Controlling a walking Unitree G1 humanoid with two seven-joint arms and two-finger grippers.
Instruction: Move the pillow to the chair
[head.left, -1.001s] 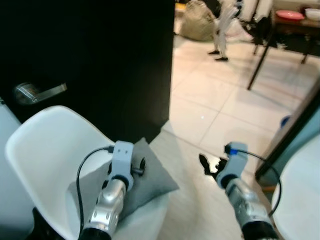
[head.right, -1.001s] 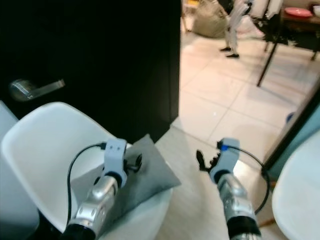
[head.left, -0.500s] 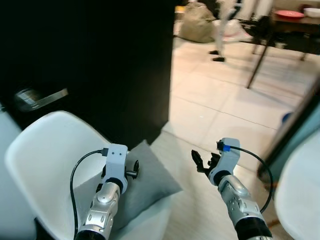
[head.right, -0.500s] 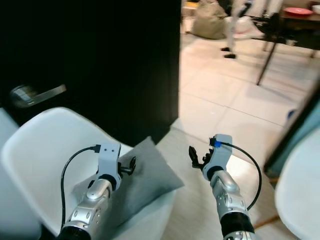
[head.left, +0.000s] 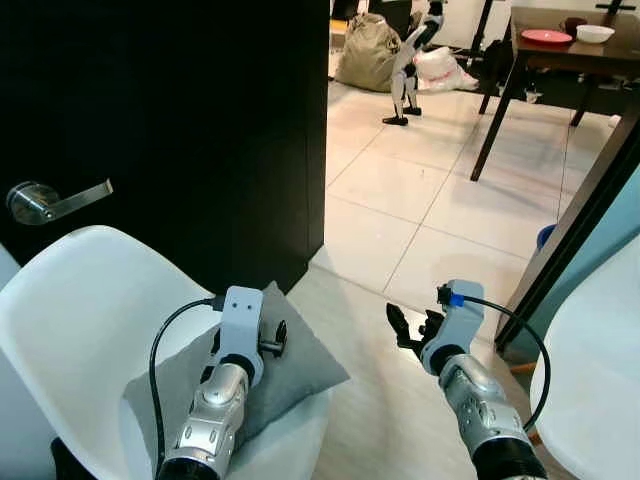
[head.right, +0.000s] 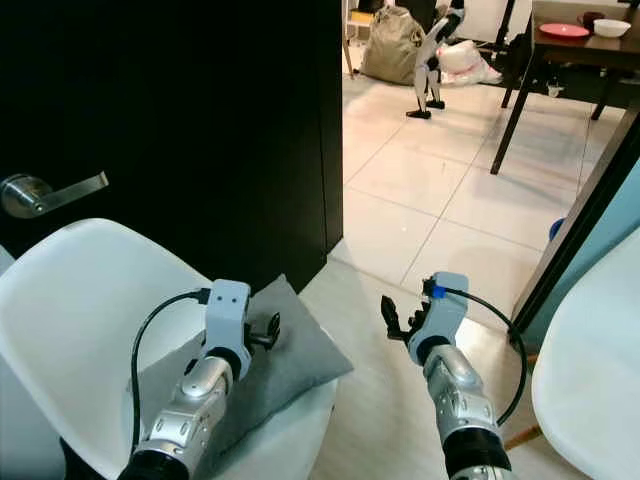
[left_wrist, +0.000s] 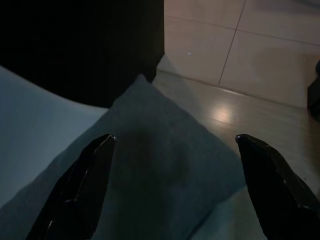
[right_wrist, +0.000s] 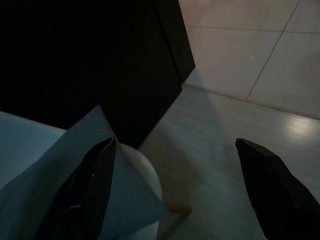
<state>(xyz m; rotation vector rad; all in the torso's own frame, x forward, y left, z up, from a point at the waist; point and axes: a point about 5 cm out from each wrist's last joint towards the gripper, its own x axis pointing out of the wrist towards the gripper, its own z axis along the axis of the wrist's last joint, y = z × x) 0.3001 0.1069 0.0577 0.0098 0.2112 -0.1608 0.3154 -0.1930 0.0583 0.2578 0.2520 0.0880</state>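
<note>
On the chair (head.left: 90, 300), the pillow (head.left: 290, 365) overhangs the seat edge and could slide off if either released hand, left (head.left: 275, 338) or right (head.left: 400, 326), brushes it.

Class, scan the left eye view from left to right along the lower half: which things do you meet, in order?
Door handle → white chair → left gripper over the grey pillow → right gripper → second white chair.
</note>
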